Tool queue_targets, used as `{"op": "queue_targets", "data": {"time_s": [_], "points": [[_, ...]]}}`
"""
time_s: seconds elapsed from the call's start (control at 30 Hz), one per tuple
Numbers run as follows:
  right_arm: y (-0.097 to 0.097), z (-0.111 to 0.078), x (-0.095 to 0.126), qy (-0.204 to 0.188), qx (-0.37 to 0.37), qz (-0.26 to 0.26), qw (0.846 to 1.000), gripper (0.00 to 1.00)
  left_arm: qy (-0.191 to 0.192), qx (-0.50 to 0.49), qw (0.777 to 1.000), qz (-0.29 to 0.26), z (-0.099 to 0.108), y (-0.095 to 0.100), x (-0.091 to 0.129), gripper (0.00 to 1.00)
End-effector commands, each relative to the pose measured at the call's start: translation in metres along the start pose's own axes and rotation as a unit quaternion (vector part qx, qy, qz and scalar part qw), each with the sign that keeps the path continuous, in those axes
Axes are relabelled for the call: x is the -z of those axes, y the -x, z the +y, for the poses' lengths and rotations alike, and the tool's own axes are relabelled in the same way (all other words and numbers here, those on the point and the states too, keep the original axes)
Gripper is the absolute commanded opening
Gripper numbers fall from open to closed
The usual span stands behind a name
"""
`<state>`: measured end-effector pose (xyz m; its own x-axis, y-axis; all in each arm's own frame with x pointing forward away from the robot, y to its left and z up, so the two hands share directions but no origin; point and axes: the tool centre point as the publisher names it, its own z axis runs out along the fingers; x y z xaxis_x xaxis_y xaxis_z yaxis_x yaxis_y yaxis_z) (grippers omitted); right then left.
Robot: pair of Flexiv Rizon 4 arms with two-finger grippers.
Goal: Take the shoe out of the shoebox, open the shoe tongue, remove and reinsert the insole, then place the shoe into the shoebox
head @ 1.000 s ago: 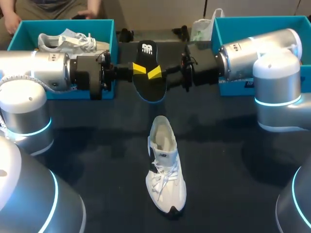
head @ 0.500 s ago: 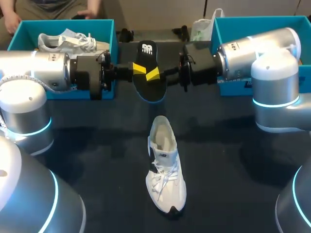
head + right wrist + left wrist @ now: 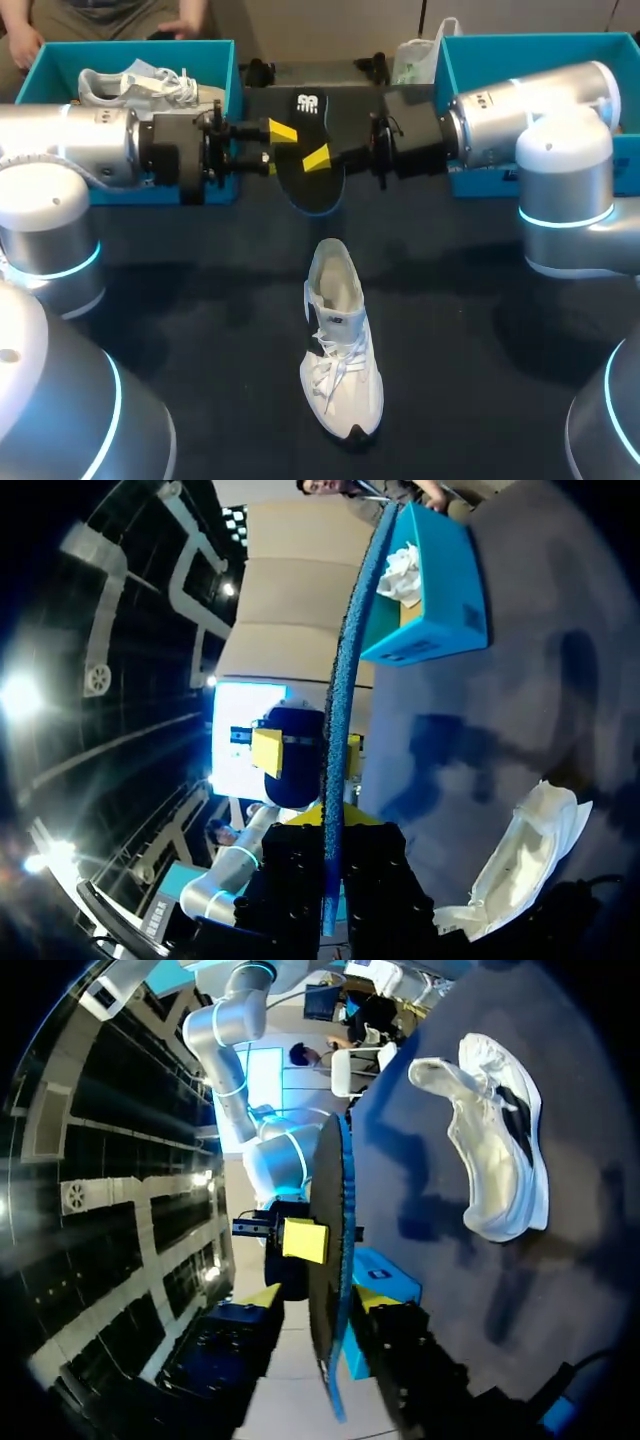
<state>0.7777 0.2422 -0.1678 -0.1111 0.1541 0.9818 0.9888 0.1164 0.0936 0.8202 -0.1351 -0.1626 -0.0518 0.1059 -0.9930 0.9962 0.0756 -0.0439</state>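
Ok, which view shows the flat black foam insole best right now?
Head view: the flat black insole shows its broad face, held by the right gripper. Both wrist views catch only its thin edge.

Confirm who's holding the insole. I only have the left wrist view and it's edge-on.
Observer: The right pincer is shut on the insole. The right wrist view shows both its tips pressed against it.
Operator: Which face is up?
Observer: The face with the white mark, turned toward the head camera.
Operator: Left shoebox free for the return?
Observer: No, the left shoebox holds a second white shoe.
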Motion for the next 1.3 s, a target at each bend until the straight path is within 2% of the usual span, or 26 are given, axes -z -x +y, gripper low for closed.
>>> {"op": "queue_targets", "data": {"time_s": [0.03,0.13,0.23,0.67,0.73,0.8,0.97,1.03,1.1,1.13,1.3], "points": [[0.001,-0.004,0.010,0.009,0.016,-0.006,1.000,0.00,-0.009,0.045,0.999,0.027,-0.013,0.005,0.030,1.00],[0.004,-0.002,0.017,0.016,0.045,-0.014,0.999,0.00,0.004,0.123,0.990,0.063,-0.018,0.005,0.043,1.00],[0.006,-0.001,0.022,0.028,0.075,-0.021,0.997,0.00,0.004,0.123,0.990,0.063,-0.018,0.005,0.043,1.00],[0.006,-0.001,0.022,0.028,0.075,-0.021,0.997,0.00,0.004,0.123,0.990,0.063,-0.018,0.005,0.043,1.00],[0.008,-0.001,0.025,0.032,0.081,-0.030,0.996,0.00,0.032,0.141,0.985,0.092,-0.024,0.004,0.036,1.00],[0.010,-0.004,0.032,0.040,0.097,-0.028,0.994,0.00,0.056,0.185,0.973,0.123,-0.028,0.003,0.033,1.00],[0.024,-0.012,0.043,0.059,0.110,-0.041,0.991,0.00,0.081,0.289,0.938,0.171,-0.039,-0.003,0.040,1.00],[0.030,-0.014,0.045,0.063,0.112,-0.045,0.991,0.00,0.096,0.350,0.910,0.200,-0.042,-0.007,0.043,1.00],[0.033,-0.017,0.044,0.068,0.121,-0.054,0.989,0.00,0.139,0.407,0.861,0.271,-0.039,-0.018,0.046,1.00],[0.035,-0.018,0.043,0.067,0.125,-0.059,0.988,0.00,0.190,0.361,0.859,0.310,-0.043,-0.024,0.046,1.00],[0.039,-0.019,0.042,0.069,0.129,-0.063,0.987,0.00,0.190,0.361,0.859,0.310,-0.043,-0.024,0.046,1.00]]}}
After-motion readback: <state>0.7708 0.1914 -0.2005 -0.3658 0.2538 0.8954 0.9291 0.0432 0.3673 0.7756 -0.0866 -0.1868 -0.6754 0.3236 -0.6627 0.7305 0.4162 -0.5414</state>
